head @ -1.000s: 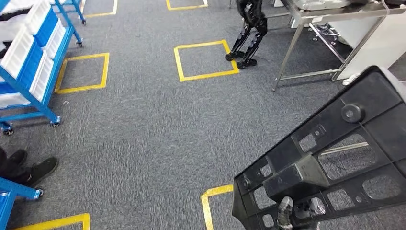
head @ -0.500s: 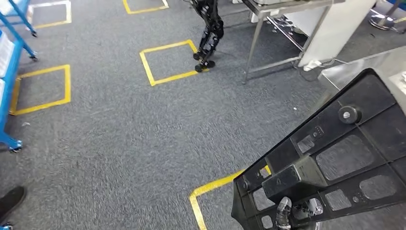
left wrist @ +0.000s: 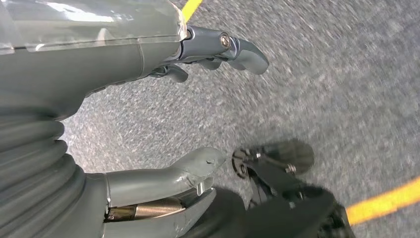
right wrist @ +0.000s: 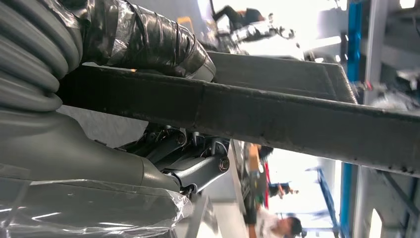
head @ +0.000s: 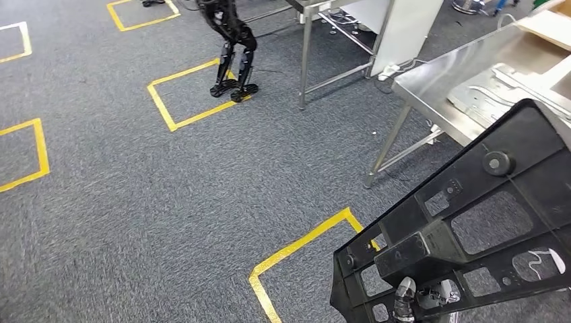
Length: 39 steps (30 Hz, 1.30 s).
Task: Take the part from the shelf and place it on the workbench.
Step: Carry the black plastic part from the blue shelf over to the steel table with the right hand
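One large black plastic part (head: 471, 229), flat and ribbed with many cut-out windows, fills the lower right of the head view, tilted with its narrow end low. The right robot hand (right wrist: 148, 99) grasps it: the wrist view shows the taped thumb on one face of the part's edge and the darker fingers (right wrist: 198, 166) curled against the other face. The part's upper end reaches up in front of the near edge of a shiny steel counter (head: 444, 81), which carries a pale flat metal piece (head: 495, 94). The left robot hand (left wrist: 163, 109) hangs released over grey carpet (head: 168, 202), fingers apart, holding nothing. Left of the counter, another robot's dark legs (head: 232, 57) stand on a yellow tape square (head: 161, 104).
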Motion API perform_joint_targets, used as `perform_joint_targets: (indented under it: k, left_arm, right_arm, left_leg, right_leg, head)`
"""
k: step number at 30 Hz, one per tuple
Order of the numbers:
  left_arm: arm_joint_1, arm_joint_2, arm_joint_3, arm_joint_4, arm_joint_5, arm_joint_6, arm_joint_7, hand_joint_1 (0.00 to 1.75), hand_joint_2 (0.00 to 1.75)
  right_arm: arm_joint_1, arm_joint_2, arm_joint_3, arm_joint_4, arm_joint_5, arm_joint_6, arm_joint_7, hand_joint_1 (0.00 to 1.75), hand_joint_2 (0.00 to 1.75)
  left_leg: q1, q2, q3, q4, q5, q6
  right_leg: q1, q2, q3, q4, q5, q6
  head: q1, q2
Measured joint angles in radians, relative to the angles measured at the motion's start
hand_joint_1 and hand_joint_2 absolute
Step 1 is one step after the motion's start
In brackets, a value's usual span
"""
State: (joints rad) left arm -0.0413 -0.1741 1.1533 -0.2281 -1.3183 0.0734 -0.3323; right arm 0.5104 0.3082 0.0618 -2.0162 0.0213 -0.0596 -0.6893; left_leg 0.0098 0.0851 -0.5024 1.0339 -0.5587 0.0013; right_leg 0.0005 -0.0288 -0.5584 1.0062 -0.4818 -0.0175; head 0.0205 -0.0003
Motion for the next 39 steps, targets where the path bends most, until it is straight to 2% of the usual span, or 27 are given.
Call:
perform_joint_targets:
  k: [2, 4, 5, 6, 7, 9, 11, 13, 14, 16, 17, 18, 19, 20, 21, 22, 24, 26, 27, 29, 31, 33, 34, 35, 36, 37, 39]
  left_arm:
    - [0.001, 0.0, 0.0, 0.0, 0.0, -0.001, 0.0, 0.0, 1.75]
    - [0.003, 0.0, 0.0, 0.0, 0.001, -0.003, 0.001, 0.0, 1.75]
    - [0.004, 0.0, 0.0, 0.0, 0.001, -0.003, 0.001, 0.0, 1.75]
    - [0.005, 0.001, 0.0, 0.0, 0.002, -0.004, 0.002, 0.0, 1.75]
    - [0.006, 0.001, 0.0, 0.0, 0.002, -0.004, 0.002, 0.0, 1.75]
    - [0.007, 0.002, 0.001, 0.0, 0.002, -0.004, 0.001, 0.0, 1.75]
    - [0.006, 0.002, 0.001, 0.0, 0.002, -0.005, 0.001, 0.0, 1.75]
    - [0.002, 0.002, 0.001, 0.0, 0.002, -0.007, 0.001, 0.0, 1.75]
    - [0.001, 0.002, 0.001, 0.0, 0.002, -0.007, 0.001, 0.0, 1.75]
    - [0.002, 0.002, 0.001, 0.0, 0.0, -0.008, 0.0, 0.0, 1.75]
    - [0.004, 0.002, 0.001, 0.0, 0.0, -0.009, 0.0, 0.0, 1.75]
    - [0.005, 0.002, 0.001, 0.0, -0.001, -0.009, 0.0, 0.0, 1.75]
    - [0.007, 0.002, 0.001, 0.0, -0.001, -0.01, 0.001, 0.0, 1.75]
    - [0.008, 0.002, 0.001, 0.0, -0.002, -0.01, 0.001, 0.0, 1.75]
    - [0.008, 0.002, 0.002, 0.0, -0.003, -0.01, 0.002, 0.0, 1.75]
    - [0.007, 0.002, 0.002, 0.0, -0.003, -0.011, 0.002, 0.0, 1.75]
    - [0.006, 0.002, 0.002, 0.0, -0.005, -0.012, 0.002, 0.0, 1.75]
    - [0.005, 0.002, 0.001, 0.0, -0.007, -0.013, 0.002, 0.0, 1.75]
    - [0.004, 0.002, 0.002, 0.0, -0.009, -0.014, 0.002, 0.0, 1.75]
    - [0.0, 0.002, 0.002, 0.0, -0.011, -0.015, 0.001, 0.0, 1.75]
    - [-0.001, 0.003, 0.002, 0.0, -0.012, -0.016, 0.001, 0.0, 1.75]
    - [0.001, 0.003, 0.002, 0.0, -0.012, -0.017, 0.001, 0.0, 1.75]
    - [0.002, 0.004, 0.003, 0.0, -0.012, -0.017, 0.002, 0.0, 1.75]
    - [0.004, 0.004, 0.003, 0.0, -0.012, -0.018, 0.002, 0.0, 1.75]
    - [0.004, 0.004, 0.004, 0.0, -0.012, -0.018, 0.002, 0.0, 1.75]
    - [0.005, 0.005, 0.004, 0.0, -0.013, -0.018, 0.002, 0.0, 1.75]
    - [0.005, 0.007, 0.004, 0.0, -0.013, -0.018, 0.002, 0.0, 1.75]
  right_arm:
    - [-0.003, 0.002, -0.001, 0.001, 0.001, -0.001, 0.0, 1.75, 1.75]
    - [-0.005, 0.004, -0.001, 0.003, 0.003, -0.001, 0.0, 1.75, 1.75]
    - [-0.005, 0.004, -0.001, 0.005, 0.004, -0.001, 0.0, 1.75, 1.75]
    - [-0.005, 0.004, -0.001, 0.006, 0.005, -0.001, 0.0, 1.75, 1.75]
    - [-0.005, 0.004, -0.002, 0.007, 0.005, -0.001, 0.0, 1.75, 1.75]
    - [-0.006, 0.004, -0.002, 0.008, 0.006, -0.001, 0.0, 1.75, 1.75]
    - [-0.006, 0.005, -0.002, 0.008, 0.008, -0.001, 0.0, 1.75, 1.75]
    - [-0.006, 0.005, -0.002, 0.008, 0.01, -0.002, 0.001, 1.75, 1.75]
    - [-0.005, 0.005, -0.003, 0.008, 0.011, -0.002, 0.001, 1.75, 1.75]
    - [-0.006, 0.005, -0.003, 0.008, 0.013, -0.004, 0.001, 1.75, 1.75]
    - [-0.008, 0.005, -0.003, 0.008, 0.015, -0.007, 0.002, 1.75, 1.75]
    - [-0.009, 0.005, -0.003, 0.008, 0.017, -0.01, 0.002, 1.75, 1.75]
    - [-0.01, 0.005, -0.003, 0.009, 0.018, -0.014, 0.003, 1.75, 1.75]
    - [-0.01, 0.005, -0.003, 0.01, 0.02, -0.017, 0.003, 1.75, 1.75]
    - [-0.01, 0.005, -0.003, 0.01, 0.022, -0.018, 0.004, 1.75, 1.75]
    - [-0.01, 0.005, -0.003, 0.011, 0.024, -0.019, 0.005, 1.75, 1.75]
    - [-0.011, 0.005, -0.003, 0.011, 0.027, -0.021, 0.006, 1.75, 1.75]
    - [-0.013, 0.005, -0.003, 0.01, 0.029, -0.024, 0.007, 1.75, 1.75]
    - [-0.013, 0.005, -0.003, 0.01, 0.029, -0.027, 0.008, 1.75, 1.75]
    - [-0.012, 0.005, -0.003, 0.009, 0.029, -0.033, 0.009, 1.75, 1.75]
    - [-0.013, 0.005, -0.002, 0.008, 0.03, -0.035, 0.009, 1.75, 1.75]
    - [-0.016, 0.005, -0.002, 0.008, 0.031, -0.035, 0.011, 1.75, 1.75]
    - [-0.016, 0.005, -0.002, 0.008, 0.031, -0.035, 0.012, 1.75, 1.75]
    - [-0.016, 0.005, -0.002, 0.009, 0.031, -0.036, 0.013, 1.75, 1.75]
    - [-0.016, 0.005, -0.002, 0.01, 0.031, -0.036, 0.013, 1.75, 1.75]
    - [-0.016, 0.005, -0.002, 0.01, 0.031, -0.037, 0.015, 1.75, 1.75]
    - [-0.017, 0.005, -0.001, 0.011, 0.032, -0.038, 0.018, 1.75, 1.75]
  left_leg:
    - [0.002, -0.054, -0.047, 0.102, -0.056, -0.006]
    - [0.003, -0.074, -0.112, 0.225, -0.098, -0.01]
    - [0.003, -0.076, -0.129, 0.248, -0.093, -0.012]
    - [0.004, -0.078, -0.128, 0.232, -0.067, -0.013]
    - [0.006, -0.084, -0.11, 0.181, -0.026, -0.013]
    - [0.01, -0.126, -0.063, 0.058, 0.034, -0.01]
    - [0.011, -0.157, -0.043, 0.005, 0.043, -0.003]
    - [0.008, -0.144, -0.041, 0.001, 0.045, 0.009]
    - [0.008, -0.133, -0.039, -0.003, 0.048, 0.016]
    - [0.011, -0.109, -0.037, -0.013, 0.054, 0.03]
    - [0.009, -0.096, -0.037, -0.014, 0.054, 0.033]
    - [0.008, -0.082, -0.038, -0.014, 0.054, 0.036]
    - [0.007, -0.068, -0.038, -0.014, 0.053, 0.036]
    - [0.006, -0.054, -0.037, -0.014, 0.051, 0.037]
    - [0.005, -0.04, -0.036, -0.014, 0.049, 0.036]
    - [0.005, -0.028, -0.032, -0.014, 0.047, 0.035]
    - [0.002, -0.008, -0.023, -0.014, 0.041, 0.031]
    - [0.0, 0.011, -0.016, -0.014, 0.035, 0.023]
    - [-0.001, 0.021, -0.013, -0.016, 0.034, 0.018]
    - [-0.001, 0.029, -0.005, -0.018, 0.029, 0.007]
    - [0.001, -0.014, -0.017, 0.023, -0.003, -0.002]
    - [0.004, -0.065, -0.071, 0.14, -0.066, -0.006]
    - [0.004, -0.074, -0.103, 0.203, -0.091, -0.008]
    - [0.005, -0.076, -0.125, 0.243, -0.098, -0.01]
    - [0.005, -0.077, -0.131, 0.247, -0.084, -0.011]
    - [0.006, -0.081, -0.118, 0.21, -0.05, -0.011]
    - [0.008, -0.114, -0.066, 0.082, 0.017, -0.008]
  right_leg:
    - [-0.004, 0.02, 0.005, -0.008, 0.005, -0.007]
    - [-0.004, 0.047, 0.004, -0.006, 0.005, -0.01]
    - [-0.004, 0.061, 0.004, -0.005, 0.004, -0.009]
    - [-0.005, 0.076, 0.005, -0.002, 0.002, -0.008]
    - [-0.006, 0.091, 0.006, 0.002, 0.0, -0.005]
    - [-0.007, 0.117, 0.002, 0.018, -0.009, 0.005]
    - [-0.008, 0.136, -0.008, 0.029, -0.013, 0.017]
    - [-0.011, 0.153, -0.015, 0.029, -0.01, 0.029]
    - [-0.011, 0.144, -0.019, 0.034, -0.013, 0.034]
    - [-0.01, 0.094, -0.044, 0.087, -0.047, 0.044]
    - [-0.011, 0.063, -0.07, 0.141, -0.077, 0.048]
    - [-0.012, 0.046, -0.102, 0.205, -0.107, 0.053]
    - [-0.013, 0.039, -0.131, 0.262, -0.127, 0.056]
    - [-0.014, 0.035, -0.147, 0.291, -0.13, 0.057]
    - [-0.014, 0.032, -0.143, 0.284, -0.114, 0.057]
    - [-0.013, 0.026, -0.119, 0.238, -0.083, 0.054]
    - [-0.004, -0.019, -0.047, 0.102, -0.023, 0.04]
    - [0.009, -0.055, -0.01, 0.028, -0.007, 0.024]
    - [0.013, -0.054, -0.01, 0.023, -0.01, 0.018]
    - [0.01, -0.028, -0.009, 0.013, -0.003, 0.008]
    - [0.001, -0.003, -0.002, -0.001, 0.006, -0.002]
    - [-0.003, 0.021, -0.001, -0.004, 0.009, -0.01]
    - [-0.003, 0.034, -0.002, -0.002, 0.009, -0.012]
    - [-0.003, 0.048, -0.003, 0.0, 0.008, -0.012]
    - [-0.003, 0.064, -0.003, 0.003, 0.007, -0.011]
    - [-0.004, 0.079, -0.002, 0.008, 0.005, -0.009]
    - [-0.005, 0.107, -0.005, 0.022, -0.003, -0.001]
  head:
    - [-0.001, 0.0]
    - [-0.002, 0.0]
    - [-0.002, 0.0]
    - [-0.002, 0.0]
    - [-0.002, 0.0]
    - [-0.002, 0.0]
    - [-0.002, 0.0]
    - [-0.002, 0.0]
    - [-0.001, 0.0]
    - [0.0, 0.0]
    - [0.0, 0.0]
    - [0.0, 0.0]
    - [0.0, 0.0]
    - [0.0, 0.0]
    - [0.0, 0.0]
    - [0.0, 0.0]
    - [0.0, 0.0]
    - [0.0, 0.0]
    - [0.0, 0.0]
    - [0.0, 0.0]
    - [0.0, 0.0]
    - [0.0, 0.0]
    - [0.0, 0.0]
    - [0.0, 0.0]
    - [0.0, 0.0]
    - [-0.001, 0.0]
    - [0.0, 0.0]
